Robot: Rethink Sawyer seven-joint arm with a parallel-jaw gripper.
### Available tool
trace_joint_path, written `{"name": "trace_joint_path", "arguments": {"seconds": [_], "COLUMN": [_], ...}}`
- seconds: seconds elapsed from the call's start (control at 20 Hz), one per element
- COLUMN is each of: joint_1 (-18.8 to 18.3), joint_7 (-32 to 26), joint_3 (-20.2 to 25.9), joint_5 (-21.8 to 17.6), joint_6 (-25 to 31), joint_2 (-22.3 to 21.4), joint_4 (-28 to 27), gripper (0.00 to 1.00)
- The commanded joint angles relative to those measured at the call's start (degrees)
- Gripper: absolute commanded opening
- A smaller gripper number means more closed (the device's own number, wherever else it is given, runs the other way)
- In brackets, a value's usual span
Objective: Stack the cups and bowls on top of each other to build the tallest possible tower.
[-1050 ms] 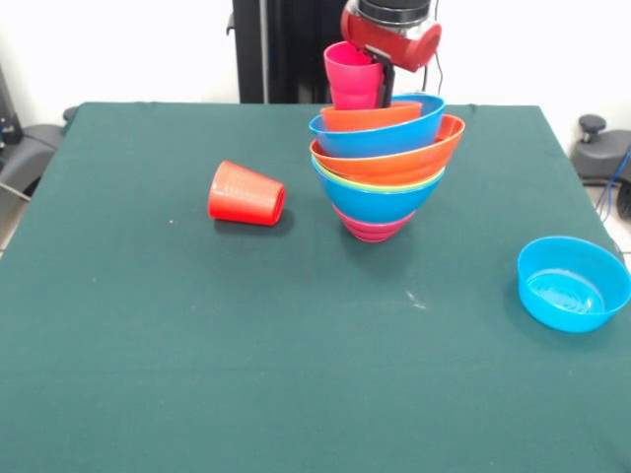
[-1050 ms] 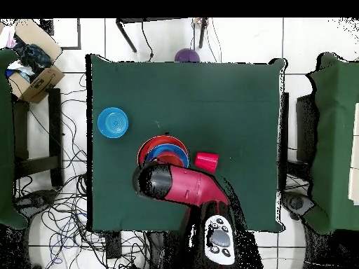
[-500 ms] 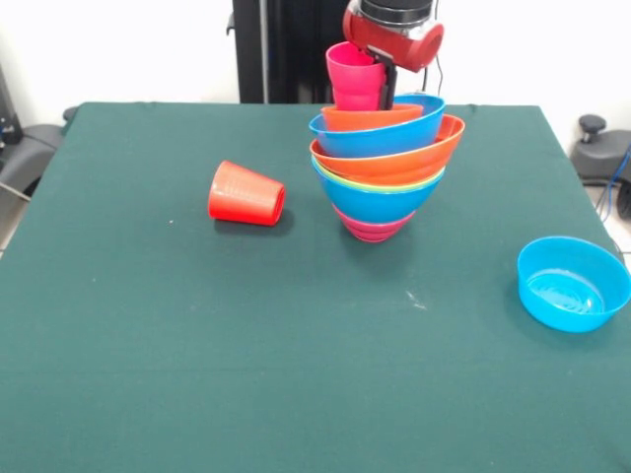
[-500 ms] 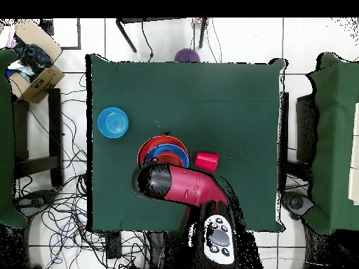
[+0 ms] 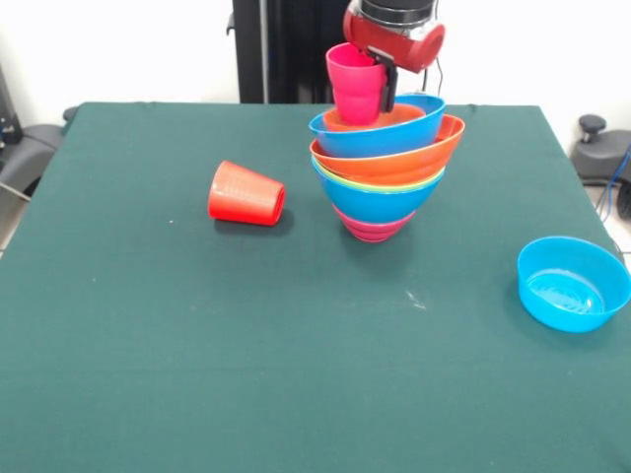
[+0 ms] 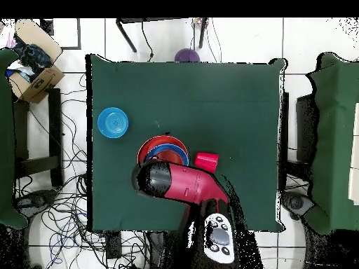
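The tower (image 5: 380,168) stands at the table's far middle, its nested bowls showing magenta, blue, green, orange and blue bands. A small orange bowl (image 5: 389,116) lies in the top one. The pink cup (image 5: 355,84) stands upright in that orange bowl. My gripper (image 5: 381,81) is shut on the cup's rim, and one black finger (image 5: 388,87) shows on the cup's right side. A red-orange cup (image 5: 246,194) lies on its side to the tower's left. In the overhead view the arm (image 6: 172,182) hides part of the tower (image 6: 158,148).
A light blue bowl (image 5: 574,283) sits upright near the table's right edge, also seen as the light blue bowl (image 6: 113,122) from overhead. A purple round thing (image 6: 187,55) lies just past the table's top edge. A cardboard box (image 6: 31,59) stands off the table.
The pink cup has stayed at about the same height, in the small orange bowl. That bowl has settled flatter inside the top blue bowl.
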Motion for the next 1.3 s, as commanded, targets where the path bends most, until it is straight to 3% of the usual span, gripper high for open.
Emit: {"name": "trace_joint_path", "arguments": {"seconds": [0.05,0.6,1.05,1.1,1.3], "joint_1": [0.2,-0.6,-1.1,-1.2,-0.9], "joint_7": [0.2,-0.4,-1.2,-1.6,-0.9], "joint_3": [4.2,4.8,5.6,5.9,5.4], "joint_5": [-2.1,-1.7,-2.2,-2.4,-2.4], "joint_6": [6.3,10.6,10.4,10.1,10.4], "joint_2": [2.3,2.7,3.3,3.3,3.6], "joint_4": [-5.1,-9.2,-10.1,-10.1,-10.7], "gripper": [0.0,0.0,0.0,1.0,1.0]}}
